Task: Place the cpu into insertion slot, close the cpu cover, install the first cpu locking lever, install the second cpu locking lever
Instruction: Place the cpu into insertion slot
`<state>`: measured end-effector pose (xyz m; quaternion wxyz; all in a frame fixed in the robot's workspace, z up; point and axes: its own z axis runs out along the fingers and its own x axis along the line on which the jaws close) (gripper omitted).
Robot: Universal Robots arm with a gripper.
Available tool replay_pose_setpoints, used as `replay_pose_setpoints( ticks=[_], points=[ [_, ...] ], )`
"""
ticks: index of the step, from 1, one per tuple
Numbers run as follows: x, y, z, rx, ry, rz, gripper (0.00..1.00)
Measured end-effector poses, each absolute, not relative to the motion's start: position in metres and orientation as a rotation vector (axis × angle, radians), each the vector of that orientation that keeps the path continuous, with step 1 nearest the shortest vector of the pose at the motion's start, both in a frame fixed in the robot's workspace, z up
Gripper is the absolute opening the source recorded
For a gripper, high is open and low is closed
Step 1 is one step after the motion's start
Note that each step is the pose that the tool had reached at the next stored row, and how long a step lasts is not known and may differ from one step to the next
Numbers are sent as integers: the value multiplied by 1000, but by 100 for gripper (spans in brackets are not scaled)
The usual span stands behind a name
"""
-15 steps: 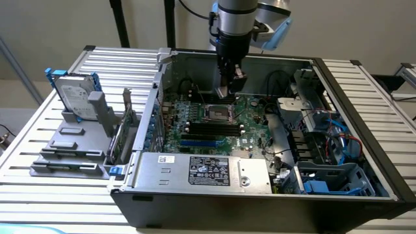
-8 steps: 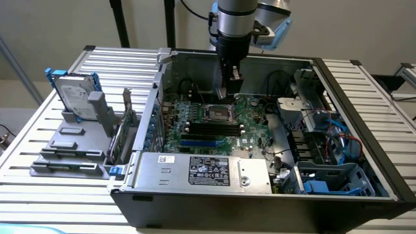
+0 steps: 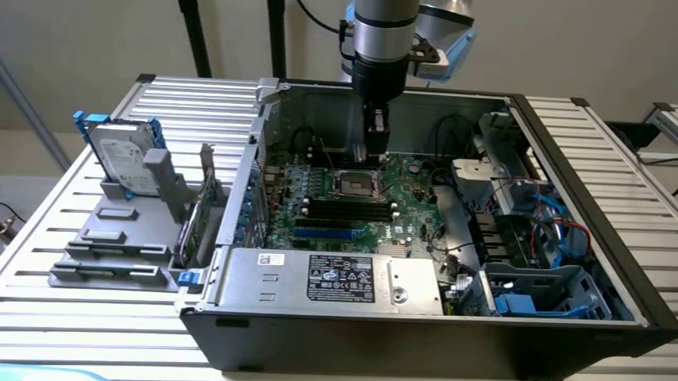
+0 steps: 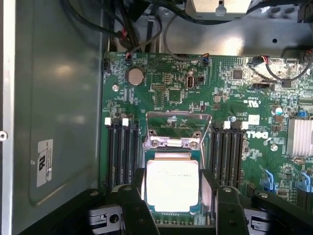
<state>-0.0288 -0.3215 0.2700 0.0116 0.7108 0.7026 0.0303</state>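
Note:
The cpu [image 4: 172, 186], a square chip with a bright silvery face, sits between my gripper's [image 4: 173, 208] two black fingers [image 4: 133, 208], which press against its two sides. In the exterior view my gripper [image 3: 370, 152] hangs just above the insertion slot [image 3: 360, 186], a black socket with a silvery rim on the green motherboard [image 3: 408, 210]. The socket's middle looks dark and bare. The cpu cover [image 4: 178, 128], a thin silvery frame, is swung open beyond the socket. The locking levers, thin silvery rods, are raised at the socket's sides.
Black memory slots [image 4: 122, 152] flank the socket on both sides. The open case [image 3: 593, 238] holds cables and a drive cage at the exterior view's right, and a power supply [image 3: 339, 278] at the front. A hard drive [image 3: 125, 163] stands outside on the slatted table.

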Motion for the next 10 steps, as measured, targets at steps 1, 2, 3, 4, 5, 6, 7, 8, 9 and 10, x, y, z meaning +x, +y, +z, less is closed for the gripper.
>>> replay_pose_setpoints(
  ticks=[1,2,3,4,5,6,7,8,9,10],
  points=[
    [-29,-322,270,2227,2182,93,54],
    [-29,-322,270,2233,2177,91,54],
    [-30,-322,269,2238,2177,87,54],
    [-30,-322,269,2242,2178,81,54],
    [-32,-322,269,2245,2180,75,54],
    [-33,-322,268,2248,2183,69,54],
    [-33,-323,268,2250,2186,63,54],
    [-34,-323,267,2254,2189,56,54],
    [-34,-324,267,2257,2192,50,54],
    [-34,-324,266,2259,2193,46,54]
  ],
)
